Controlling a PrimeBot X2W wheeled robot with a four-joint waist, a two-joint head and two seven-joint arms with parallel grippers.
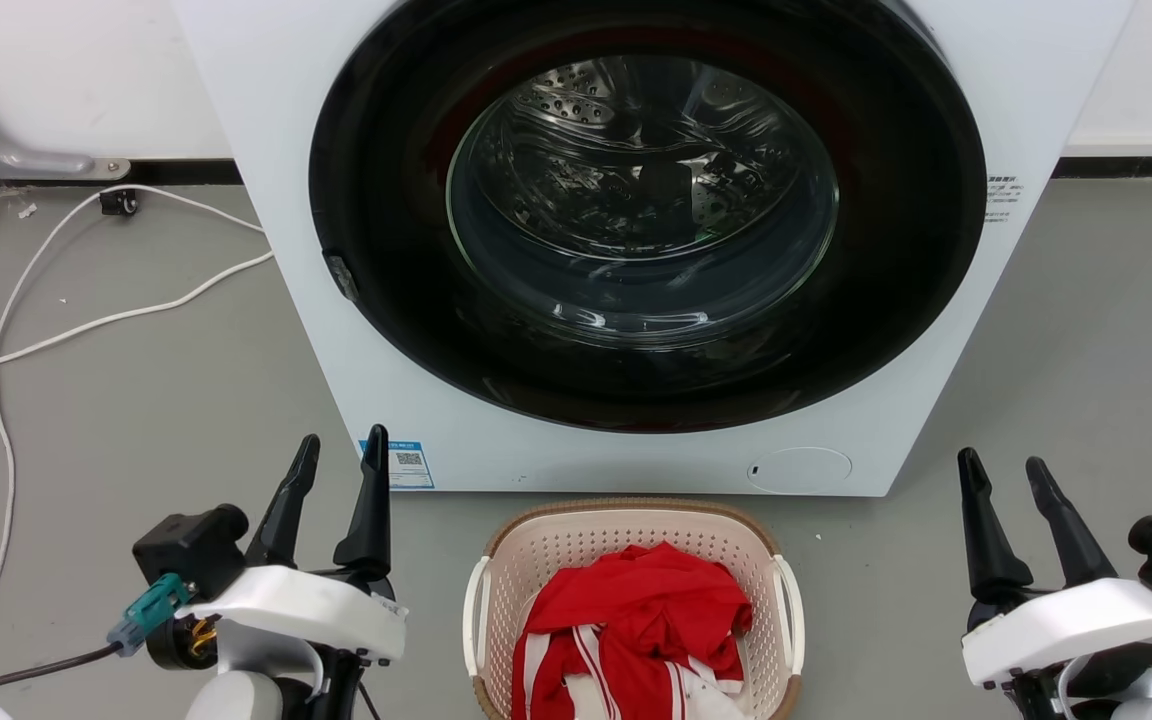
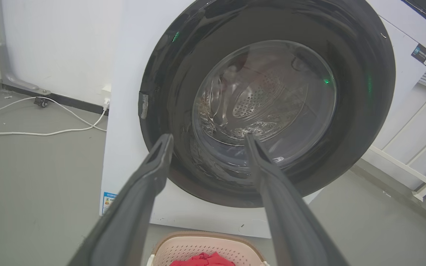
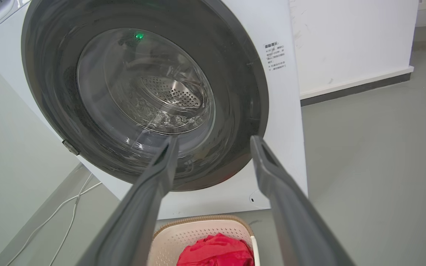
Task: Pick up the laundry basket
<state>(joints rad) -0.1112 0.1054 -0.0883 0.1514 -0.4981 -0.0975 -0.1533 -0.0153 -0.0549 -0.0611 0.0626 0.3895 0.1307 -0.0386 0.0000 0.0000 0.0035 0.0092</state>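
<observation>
A smooth grey floor (image 1: 136, 400) runs back to a white wall (image 1: 56, 80). On the floor stands a white front-loading washing machine (image 1: 266, 150), which we take as our landmark. Its round, dark-framed glass door (image 1: 646, 220) faces us, and through the glass we make out the perforated steel drum (image 1: 626, 120). A small blue label (image 1: 408, 465) sits at the lower left corner of the machine's front. A thin white cable (image 1: 86, 325) trails over the floor to the left of the machine.

The rounded cream plastic laundry basket (image 1: 576, 548), with perforated walls, a brown woven-look rim and white side handles, rests on the floor just in front of the machine. It is centred below the door, with its far rim close to the machine's base. A crumpled red cloth with white stripes (image 1: 646, 610) is heaped inside it.

Our left gripper (image 1: 343, 437) hangs in front of the machine's lower left corner, left of the basket and apart from it. Its jaws are spread and hold nothing. Our right gripper (image 1: 1000, 460) hangs off the machine's lower right corner, right of the basket and also clear of it, its jaws likewise parted and empty. In both wrist views the dark jaws point up at the machine's door, with the basket low between them.
</observation>
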